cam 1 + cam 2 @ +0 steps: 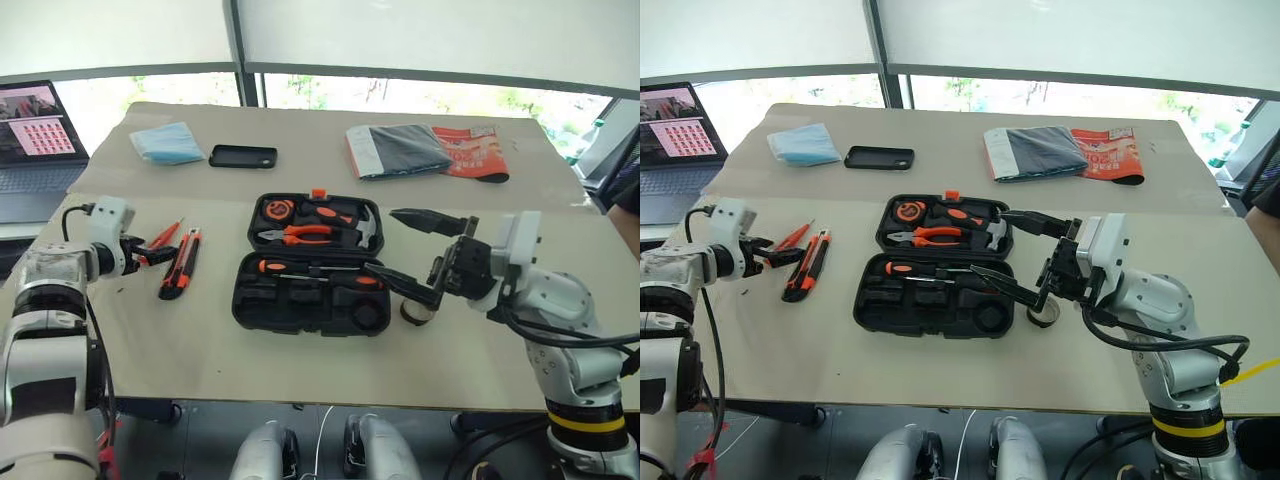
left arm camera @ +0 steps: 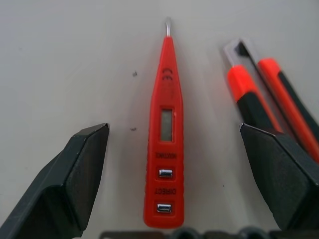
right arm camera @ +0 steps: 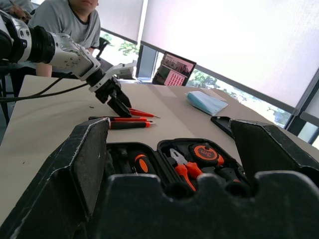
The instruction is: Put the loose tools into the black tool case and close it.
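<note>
The black tool case (image 1: pixel 310 265) lies open at the middle of the bench (image 1: pixel 200 340), its lid half holding pliers (image 1: pixel 300 234), a hammer (image 1: pixel 362 230) and a tape measure (image 1: pixel 278 210), its near half holding two orange-and-black screwdrivers (image 1: pixel 315 270). At nine o'clock from it we see the thin all-orange voltage tester (image 2: pixel 164 144) and, touching or nearly touching it, the orange-and-black utility knife (image 1: pixel 182 264). Our left gripper (image 2: pixel 174 199) straddles the thin tester with its fingers (image 2: pixel 75 174) spread wide and released, nothing between them gripped. We judge the risk here to be a pinch that catches the knife too, since it lies just beside one finger, or a close that skids the flat, smooth tester along the bench and leaves it crooked. Our right gripper (image 1: pixel 410 255) hovers at three o'clock of the case, fingers spread and empty; its lower finger hangs over the near half and could knock the case or the seated screwdrivers. The small dark tape roll (image 1: pixel 1043 316) sits half hidden behind that gripper. We cannot make out a loose screwdriver, and the deeper slots are too dark to read.
</note>
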`<move>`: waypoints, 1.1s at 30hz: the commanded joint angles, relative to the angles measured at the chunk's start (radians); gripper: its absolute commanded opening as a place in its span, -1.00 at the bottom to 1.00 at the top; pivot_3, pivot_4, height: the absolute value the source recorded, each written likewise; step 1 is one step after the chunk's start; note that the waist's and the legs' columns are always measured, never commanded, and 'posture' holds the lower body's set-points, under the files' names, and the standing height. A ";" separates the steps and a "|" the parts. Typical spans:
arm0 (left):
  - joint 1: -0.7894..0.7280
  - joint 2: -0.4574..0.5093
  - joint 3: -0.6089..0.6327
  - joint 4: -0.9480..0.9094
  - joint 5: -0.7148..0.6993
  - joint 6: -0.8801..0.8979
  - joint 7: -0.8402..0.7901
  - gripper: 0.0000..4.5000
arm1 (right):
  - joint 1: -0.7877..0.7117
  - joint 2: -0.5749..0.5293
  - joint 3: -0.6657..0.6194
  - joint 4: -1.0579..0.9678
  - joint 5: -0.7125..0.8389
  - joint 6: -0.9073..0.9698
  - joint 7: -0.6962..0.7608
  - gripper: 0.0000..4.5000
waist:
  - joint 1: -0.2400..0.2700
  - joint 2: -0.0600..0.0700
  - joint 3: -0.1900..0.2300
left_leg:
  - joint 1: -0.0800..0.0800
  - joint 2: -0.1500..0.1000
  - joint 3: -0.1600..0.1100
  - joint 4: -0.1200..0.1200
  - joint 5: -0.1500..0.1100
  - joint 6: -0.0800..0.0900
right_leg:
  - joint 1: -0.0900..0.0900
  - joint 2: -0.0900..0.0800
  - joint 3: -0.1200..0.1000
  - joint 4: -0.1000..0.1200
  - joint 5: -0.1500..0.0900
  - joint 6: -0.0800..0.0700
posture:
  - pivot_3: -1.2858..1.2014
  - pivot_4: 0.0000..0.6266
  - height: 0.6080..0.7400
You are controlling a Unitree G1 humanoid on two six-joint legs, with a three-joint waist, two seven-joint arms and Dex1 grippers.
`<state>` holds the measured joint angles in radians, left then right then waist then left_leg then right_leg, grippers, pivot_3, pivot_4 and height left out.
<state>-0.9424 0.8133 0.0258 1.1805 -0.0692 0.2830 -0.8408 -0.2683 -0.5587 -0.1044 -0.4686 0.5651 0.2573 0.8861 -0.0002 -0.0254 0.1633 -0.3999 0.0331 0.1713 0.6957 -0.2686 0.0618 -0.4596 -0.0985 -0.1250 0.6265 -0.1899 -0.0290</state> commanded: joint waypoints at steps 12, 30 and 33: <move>-0.027 -0.055 0.065 0.095 0.025 -0.037 0.052 -0.43 | 0.035 -0.037 -0.040 -0.058 0.022 -0.007 -0.030 1.00 | 0.009 0.000 0.000 | 0.000 0.000 -0.002 0.005 -0.001 0.003 | 0.001 -0.006 0.001 0.004 0.000 0.001 | 0.03 -0.52 1.00; 0.127 0.014 0.140 -0.460 -0.214 -0.220 -0.624 -0.79 | 0.135 -0.130 -0.107 -0.052 0.034 -0.027 0.065 1.00 | 0.011 -0.003 0.002 | -0.004 -0.001 -0.002 0.010 -0.003 0.006 | 0.001 -0.008 -0.001 0.003 0.001 0.002 | 0.03 -0.52 1.00; 0.235 0.030 -0.008 -0.795 -0.165 -0.180 -0.693 -0.79 | 0.167 -0.173 -0.132 -0.022 0.028 -0.031 0.114 1.00 | 0.009 -0.003 0.002 | -0.004 -0.001 -0.002 0.010 -0.003 0.007 | 0.001 -0.007 0.000 0.003 0.000 0.003 | 0.03 -0.52 1.00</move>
<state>-0.7383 0.8268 0.1057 0.5956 -0.2590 0.0741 -1.4891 -0.1040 -0.7113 -0.1958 -0.4951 0.5748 0.2518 0.9682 0.0091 -0.0286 0.1650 -0.4043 0.0319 0.1692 0.7059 -0.2717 0.0685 -0.4585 -0.1050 -0.1251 0.6295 -0.1897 -0.0257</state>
